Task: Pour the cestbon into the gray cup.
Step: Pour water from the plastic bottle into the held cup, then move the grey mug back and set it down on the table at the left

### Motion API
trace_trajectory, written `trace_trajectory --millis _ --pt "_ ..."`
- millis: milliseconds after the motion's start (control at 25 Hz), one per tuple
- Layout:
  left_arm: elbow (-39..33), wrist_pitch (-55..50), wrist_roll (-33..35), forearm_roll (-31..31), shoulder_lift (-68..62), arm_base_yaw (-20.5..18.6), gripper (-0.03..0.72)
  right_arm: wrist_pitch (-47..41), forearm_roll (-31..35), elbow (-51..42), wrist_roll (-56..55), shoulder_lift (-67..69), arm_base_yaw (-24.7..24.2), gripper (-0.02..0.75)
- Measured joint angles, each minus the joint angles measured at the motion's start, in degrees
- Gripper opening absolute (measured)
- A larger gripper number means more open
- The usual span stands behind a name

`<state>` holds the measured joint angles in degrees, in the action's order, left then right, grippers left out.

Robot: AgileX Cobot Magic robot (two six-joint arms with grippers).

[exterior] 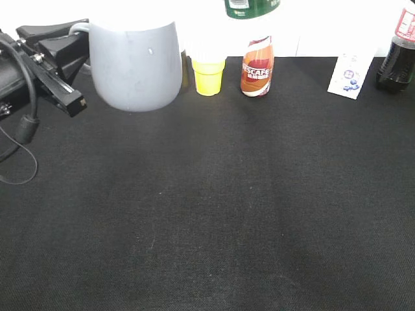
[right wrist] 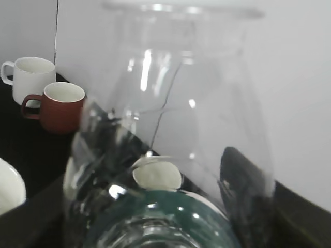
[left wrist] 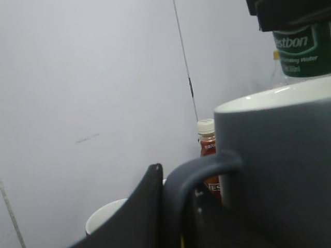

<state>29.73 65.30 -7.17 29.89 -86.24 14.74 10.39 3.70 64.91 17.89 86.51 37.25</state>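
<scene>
Cestbon bottle held high above the gray cup's mouth

Cestbon, the small clear plastic water bottle with the green wrap label point(exterior: 251, 8), hangs at the very top edge of the exterior view, only its green band showing; below it and to the left, lifted off the black cloth tabletop point(exterior: 214, 214), sits the squat blue-gray matte cup with the loop handle point(exterior: 135, 61). The left wrist view gives the relation that counts: the bottle's label point(left wrist: 301, 49) stands just over the far side of the cup's pale rim point(left wrist: 274, 98), so the bottle lies above the cup and toward the right arm's side. The right end effector point(right wrist: 155, 206) carries the bottle, its dark fingers point(right wrist: 240, 181) clasped on the clear body beside the green band; the camera looks across the bottle's long axis, but how steeply the bottle tilts I cannot tell. The left end effector point(left wrist: 173, 206) is closed on the cup's loop handle point(left wrist: 199, 173), holding the cup upright with its mouth up. No stream of water is visible in any view. In my judgement the coming move turns on bringing the bottle's mouth inside the rim before tipping further, since a mouth short of the rim would spill onto the cloth; the right arm is the one to adjust, the left only to steady.
</scene>
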Motion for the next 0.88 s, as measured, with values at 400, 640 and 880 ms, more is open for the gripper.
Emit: trace_trajectory --millis 400,640,880 --pt "0.0 0.0 0.1 -1.1 0.9 -2.7 0.071 5.3 5.8 -12.3 0.0 -9.4 -7.8 0.504" --pt "0.0 0.0 0.7 -1.0 0.9 -5.9 0.071 13.7 9.9 -21.0 0.0 -11.1 -7.8 0.504" --pt "0.3 0.1 8.0 -10.9 -1.2 -7.4 0.071 14.4 9.9 -21.3 0.0 -11.1 -7.8 0.504"
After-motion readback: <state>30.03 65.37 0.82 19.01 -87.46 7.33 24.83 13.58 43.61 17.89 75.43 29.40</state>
